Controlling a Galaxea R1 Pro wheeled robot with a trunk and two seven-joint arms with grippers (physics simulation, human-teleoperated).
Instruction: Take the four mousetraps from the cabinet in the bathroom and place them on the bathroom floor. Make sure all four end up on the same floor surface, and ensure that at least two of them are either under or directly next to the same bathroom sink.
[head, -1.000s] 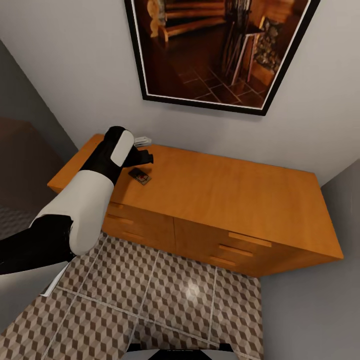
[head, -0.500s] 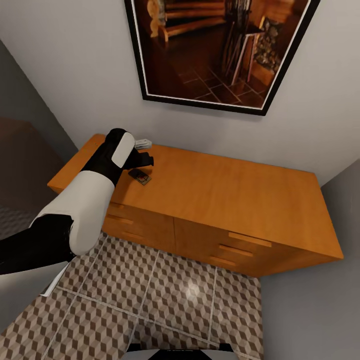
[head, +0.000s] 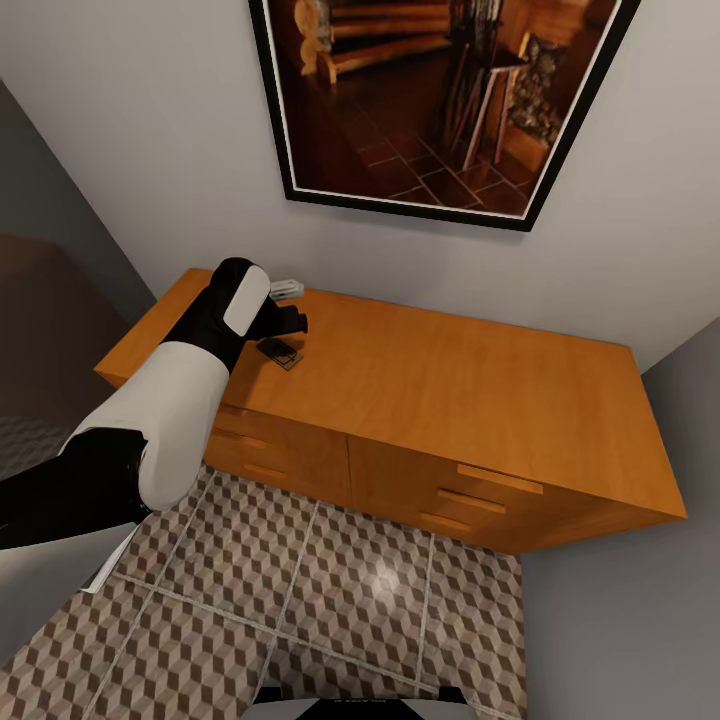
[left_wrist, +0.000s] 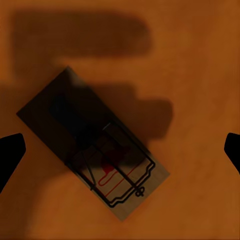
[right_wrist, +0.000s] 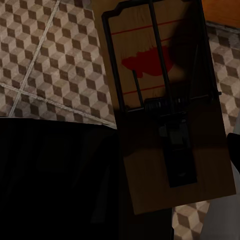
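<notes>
Left tool (left_wrist: 120, 150) spread wide, poised directly over mousetrap (left_wrist: 95, 145) on cabinet (head: 450, 370) to straddle it for pickup; right tool's state: cannot tell.

— What's that cabinet (head: 440, 390) made of?
— Orange-brown wood, smooth with a soft satin sheen. The mousetrap (left_wrist: 95, 145) on it is a matt wooden board carrying dark metal wire.
— And the floor (head: 330, 590)?
— Glossy patterned tiles; one catches a bright glare. The arm's (head: 180, 400) shell looks like smooth white and black plastic.
</notes>
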